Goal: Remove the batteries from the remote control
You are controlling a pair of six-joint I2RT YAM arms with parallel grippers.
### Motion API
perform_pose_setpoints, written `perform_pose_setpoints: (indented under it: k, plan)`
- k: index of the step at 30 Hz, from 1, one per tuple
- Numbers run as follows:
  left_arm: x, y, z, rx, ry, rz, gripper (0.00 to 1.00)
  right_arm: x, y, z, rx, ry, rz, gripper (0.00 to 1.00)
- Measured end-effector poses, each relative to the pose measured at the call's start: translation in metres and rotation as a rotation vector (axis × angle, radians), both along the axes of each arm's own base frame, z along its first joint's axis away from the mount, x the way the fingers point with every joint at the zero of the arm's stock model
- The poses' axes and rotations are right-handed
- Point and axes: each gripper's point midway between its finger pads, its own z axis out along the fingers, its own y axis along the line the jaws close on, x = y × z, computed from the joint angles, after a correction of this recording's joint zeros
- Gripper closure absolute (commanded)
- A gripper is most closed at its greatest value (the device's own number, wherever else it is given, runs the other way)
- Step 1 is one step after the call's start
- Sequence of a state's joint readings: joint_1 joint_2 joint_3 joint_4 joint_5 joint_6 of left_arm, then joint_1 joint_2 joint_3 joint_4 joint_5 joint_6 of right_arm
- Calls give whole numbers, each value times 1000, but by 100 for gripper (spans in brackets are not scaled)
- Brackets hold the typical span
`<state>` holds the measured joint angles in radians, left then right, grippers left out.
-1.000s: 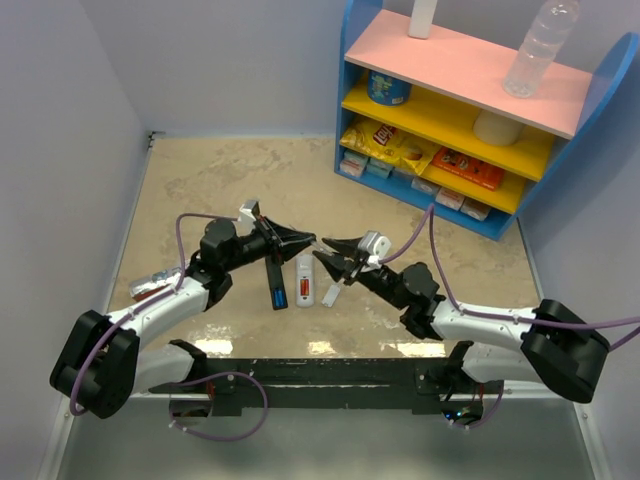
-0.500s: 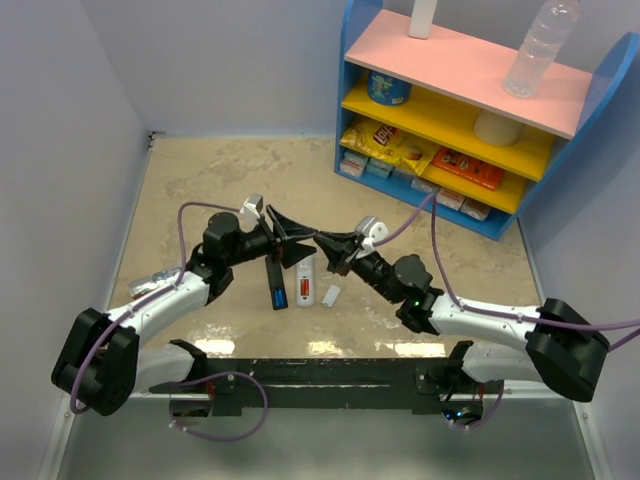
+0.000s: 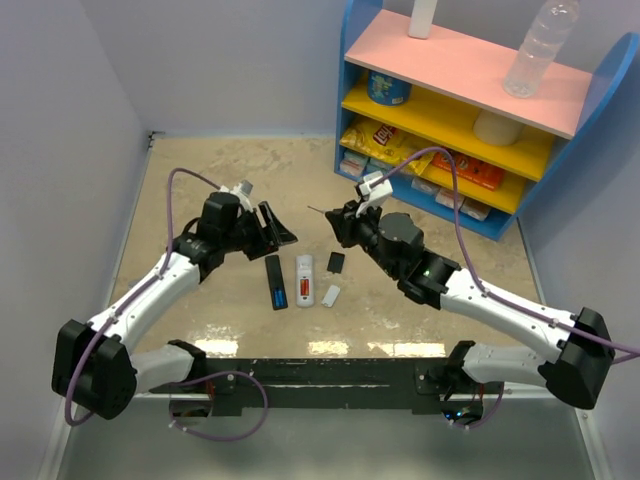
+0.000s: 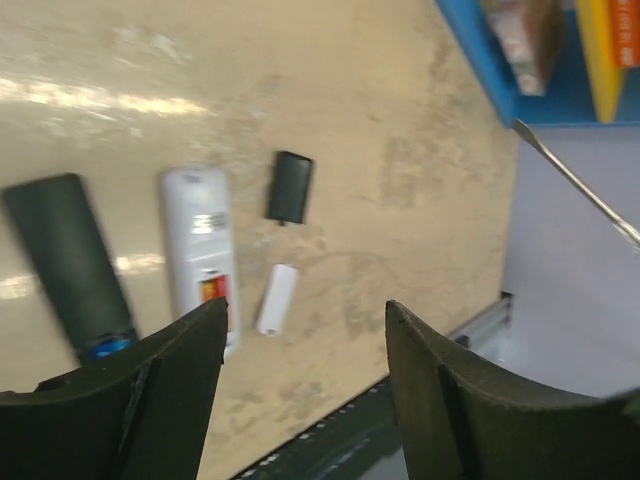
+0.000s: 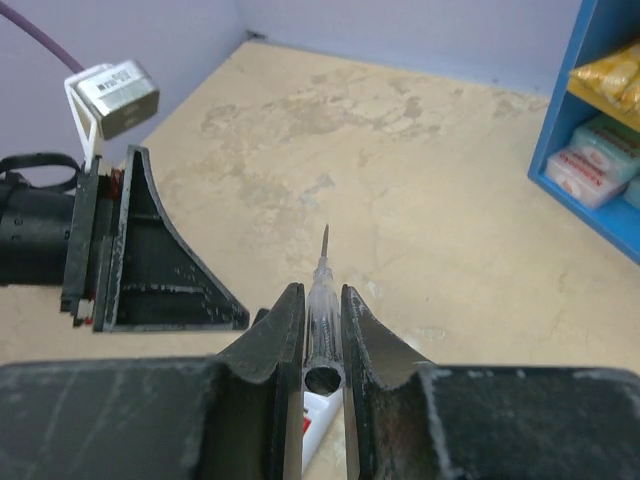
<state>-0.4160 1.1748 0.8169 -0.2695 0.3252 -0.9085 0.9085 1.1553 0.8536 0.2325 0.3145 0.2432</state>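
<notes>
From above, 2 remotes lie side by side at table (image 3: 200,180) centre, long axes running 12 to 6; the black remote (image 3: 273,277) sits at 9 o'clock of the white remote (image 3: 304,272); a blue battery (image 3: 279,297) shows in the black one's 6 o'clock end, a red battery (image 3: 304,289) in the white one's lower half; both cells sit in their bays. A black cover (image 3: 337,262) lies at 1 o'clock of the white remote, a white cover (image 3: 330,295) at 4 o'clock, both apart from it.

The left gripper (image 3: 272,228) hangs at 11 o'clock of the remotes, jaws spread and holding nothing; its wrist view shows both fingers (image 4: 160,390) wide apart over the remotes and covers, and shows the 2 cells less plainly than the top view.

The right gripper (image 3: 340,222) hovers at 1 o'clock; from above only a thin shaft pokes from it towards 10 o'clock; the right wrist view shows the jaws clamped on a clear-handled screwdriver (image 5: 322,270), tip aimed past the left gripper; there the remotes are hidden but for a white sliver under the jaws. The shelf (image 3: 470,215) stands at 2 o'clock.
</notes>
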Motion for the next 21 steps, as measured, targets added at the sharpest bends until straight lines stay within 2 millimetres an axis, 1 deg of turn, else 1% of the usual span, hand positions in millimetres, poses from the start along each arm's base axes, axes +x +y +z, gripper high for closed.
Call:
perform_pose_setpoints:
  k: [2,5,7,8,9,12,15,17,19,21]
  plan:
    - [7,23,-9,83,-7,37,34,0,0,7,-2,32,-5,100]
    - [18,62,-21,159,7,101,37,-2,9,13,-9,78,33,100]
    - [24,83,-27,190,17,136,38,-5,19,7,-33,120,74,100]
    - [25,88,-30,199,19,136,39,-7,26,2,-50,148,103,100]
    - [26,91,-34,204,28,133,39,-7,31,-3,-63,167,121,100]
    - [23,91,-51,198,73,85,42,-11,47,-31,-133,264,180,100]
    - [15,89,-74,194,135,39,43,-19,52,-60,-195,351,210,100]
    - [9,89,-88,189,170,16,44,-25,54,-74,-226,399,228,100]
    - [2,89,-97,181,194,1,44,-32,58,-84,-247,432,254,100]
    - [-1,89,-104,172,212,-8,46,-37,64,-90,-261,451,280,100]
